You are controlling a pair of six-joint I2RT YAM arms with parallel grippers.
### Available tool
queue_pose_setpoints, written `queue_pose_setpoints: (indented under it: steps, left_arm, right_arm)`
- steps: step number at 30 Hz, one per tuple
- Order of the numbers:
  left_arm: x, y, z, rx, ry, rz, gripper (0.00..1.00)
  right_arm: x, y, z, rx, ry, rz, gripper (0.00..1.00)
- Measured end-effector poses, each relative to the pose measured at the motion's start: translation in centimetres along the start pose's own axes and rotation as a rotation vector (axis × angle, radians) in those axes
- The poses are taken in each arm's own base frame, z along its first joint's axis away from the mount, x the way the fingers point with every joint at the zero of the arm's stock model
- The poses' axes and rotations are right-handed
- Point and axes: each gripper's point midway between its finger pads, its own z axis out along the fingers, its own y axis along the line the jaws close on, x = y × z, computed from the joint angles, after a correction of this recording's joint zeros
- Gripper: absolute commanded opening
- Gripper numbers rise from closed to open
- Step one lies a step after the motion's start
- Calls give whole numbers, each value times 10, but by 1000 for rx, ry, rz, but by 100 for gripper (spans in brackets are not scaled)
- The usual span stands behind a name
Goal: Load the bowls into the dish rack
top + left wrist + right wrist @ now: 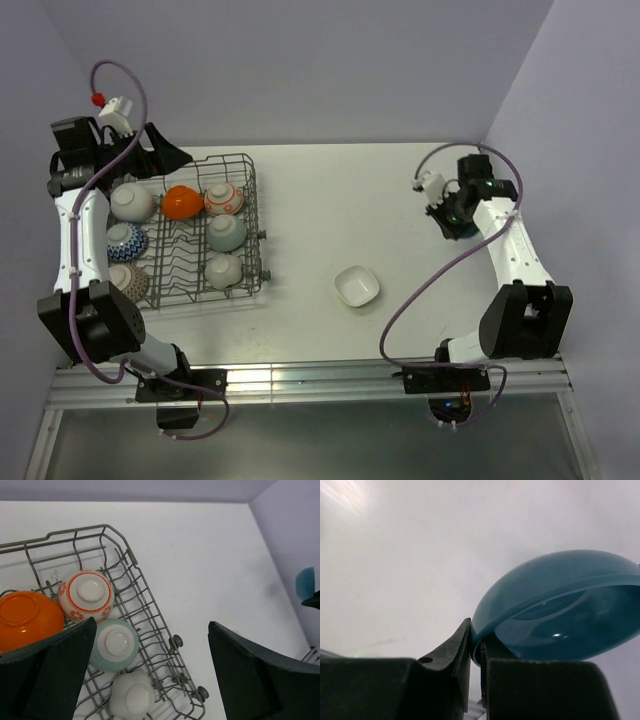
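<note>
The dish rack [254,215] stands at the left with several bowls upside down in it, among them an orange bowl [181,202], a red-orange patterned bowl [86,595], a pale green bowl [116,645] and a white bowl [131,695]. A square white bowl [356,286] sits upright on the table near the middle. My left gripper [152,650] hangs open and empty above the rack's far end. At the far right my right gripper [475,640] is shut on the rim of a teal bowl [560,605], lifted off the table.
The rack's left column holds a white bowl [131,202], a blue-patterned bowl [127,241] and a scalloped bowl [128,281]. Walls close in behind and at the right. The rack's small wheels [176,641] jut out on its right side.
</note>
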Motion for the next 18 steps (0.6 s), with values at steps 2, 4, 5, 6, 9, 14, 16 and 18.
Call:
queue_pose_setpoints:
  steps: [2,4,5,6,9,14,16,18]
  left_arm:
    - [-10,5,-12,12,-60,-53,100]
    - [-20,10,-21,18,-101,-84,99]
    - [-25,13,-25,15,-107,-91,100]
    - [-30,15,-28,15,-108,-94,99]
    - [-47,15,-30,31,-96,-86,99]
    - [-28,3,-31,91,-72,-112,99]
    - [-5,-6,-30,100,-47,-142,100]
    - [14,-21,-26,123,-11,-152,99]
  right_arm:
    - [-49,8,-16,16,-96,-68,0]
    - [-90,21,-32,25,-180,-127,0]
    - [-111,31,-40,26,-225,-164,0]
    - [-128,41,-47,25,-265,-193,0]
    - [-170,75,-58,16,-363,-279,0]
    - [-213,130,-54,7,-441,-407,0]
    - [-230,155,-46,12,-471,-467,0]
    - [-239,178,-36,11,-486,-520,0]
